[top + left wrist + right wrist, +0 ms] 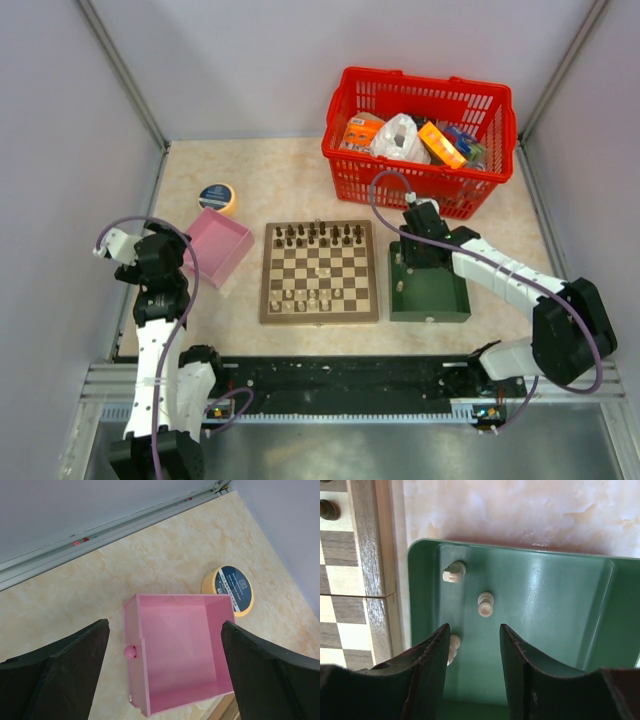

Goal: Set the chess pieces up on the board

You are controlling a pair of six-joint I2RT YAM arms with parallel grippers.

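The right gripper (472, 630) hangs low over the far left corner of the green tray (560, 620), its fingers parted with nothing between them. Three cream chess pieces lie on their sides on the tray floor. One (454, 572) has its long axis across the wrist view, a second (485, 604) lies lengthwise along the fingers, and the third (453, 649) is half hidden by the left finger.

The right arm reaches in from the right, elbow out, with its wrist bent down over the tray.

The board (320, 272) lies square to the table edge just left of the tray. Dark pieces (320, 236) stand along its far row and a few cream ones (305, 298) stand near its near edge.

The left gripper (164, 625) is spread wide and empty just left of the pink box (180, 650), its arm folded upright.
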